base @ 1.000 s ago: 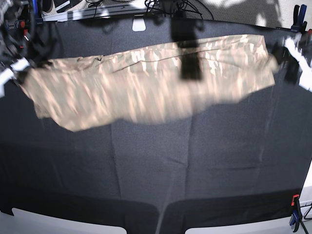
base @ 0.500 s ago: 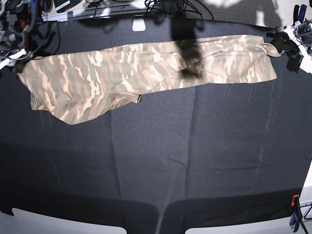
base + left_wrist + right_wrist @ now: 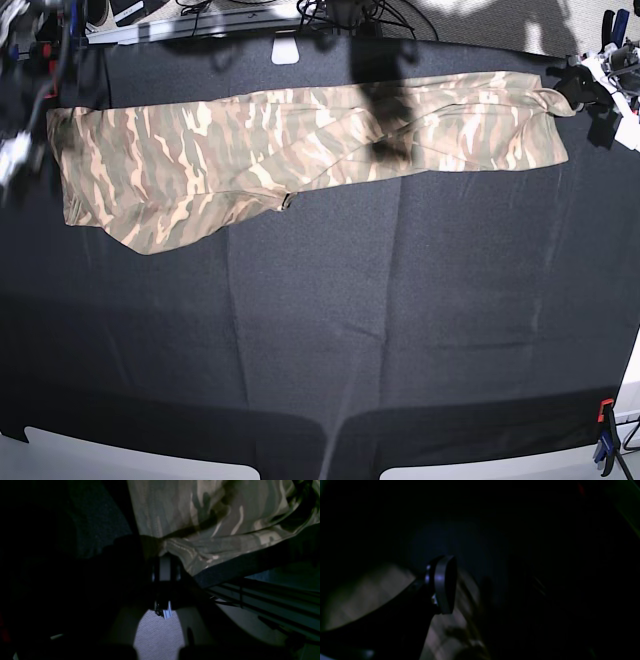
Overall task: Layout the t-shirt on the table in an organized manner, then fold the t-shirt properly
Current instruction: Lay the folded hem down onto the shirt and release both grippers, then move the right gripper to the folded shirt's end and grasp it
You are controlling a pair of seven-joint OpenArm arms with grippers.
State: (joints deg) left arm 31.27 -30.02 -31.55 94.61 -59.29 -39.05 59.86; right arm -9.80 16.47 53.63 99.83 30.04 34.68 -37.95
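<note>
My right gripper (image 3: pixel 12 160) hangs blurred at the base view's left edge, just off the t-shirt (image 3: pixel 300 150), which lies stretched in a long band across the far part of the table (image 3: pixel 400 330). Its jaws stand released: in its wrist view one finger (image 3: pixel 443 585) juts over pale cloth with nothing pinched. My left gripper (image 3: pixel 580 85), at the right end, is clenched on the t-shirt's bunched corner. The risk I see: the shirt is doubled and twisted rather than flat, so if my left pulls alone the free end will drag and crumple; a regrasp on my right could also catch two layers
</note>
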